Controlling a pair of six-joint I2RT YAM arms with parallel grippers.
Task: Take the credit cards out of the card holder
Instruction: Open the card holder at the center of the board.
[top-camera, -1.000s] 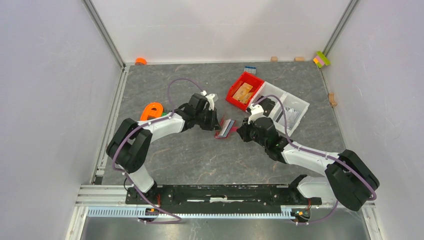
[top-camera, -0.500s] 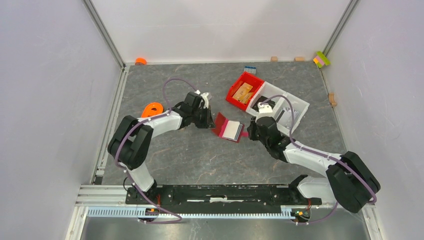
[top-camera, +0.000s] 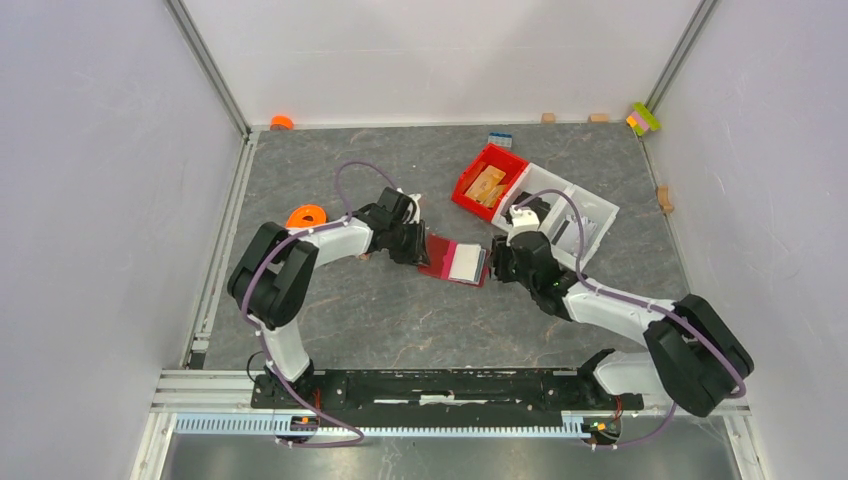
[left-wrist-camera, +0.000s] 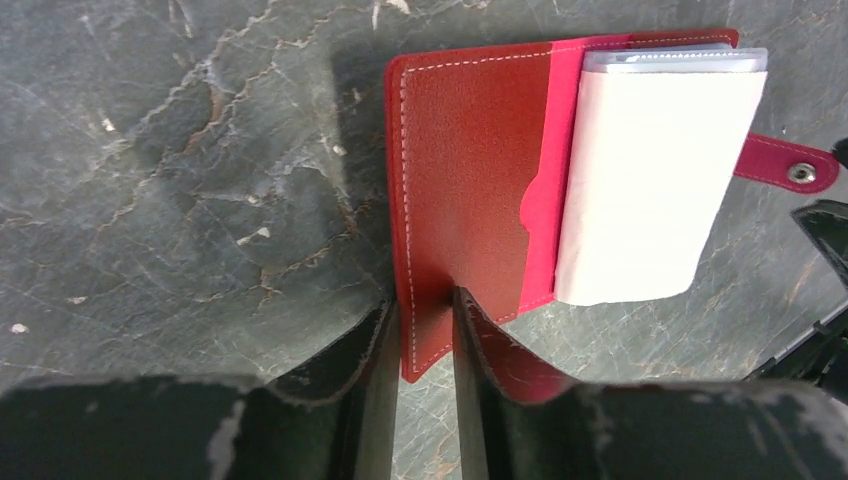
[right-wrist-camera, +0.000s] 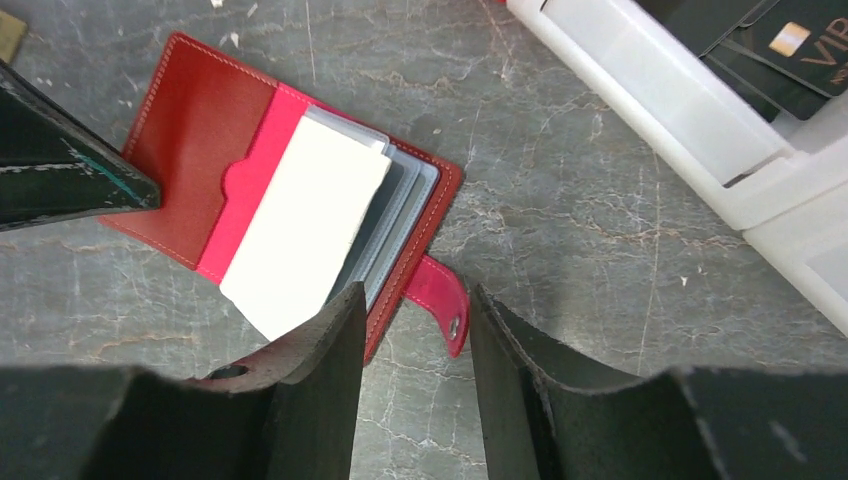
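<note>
The card holder (top-camera: 440, 256) lies open and flat on the table between my two grippers. A pale card (top-camera: 466, 262) lies on top of several grey cards in its right half. In the left wrist view my left gripper (left-wrist-camera: 422, 330) is opening at the near corner of the holder's left cover (left-wrist-camera: 470, 170); the pale card (left-wrist-camera: 650, 180) lies to the right. In the right wrist view my right gripper (right-wrist-camera: 415, 325) is open, its jaws on either side of the holder's snap strap (right-wrist-camera: 445, 295). The pale card (right-wrist-camera: 300, 230) and grey cards (right-wrist-camera: 405, 215) lie just ahead.
A red bin (top-camera: 470, 200) with tan wooden pieces stands behind the holder. A white tray (top-camera: 598, 208) beside it holds dark cards (right-wrist-camera: 790, 50). An orange object (top-camera: 306, 215) lies by the left arm. Small blocks (top-camera: 644, 118) sit at the back wall.
The holder has gone from half-folded and raised to open and flat on the table. My left gripper came down with its cover. My right gripper moved in to the strap side.
</note>
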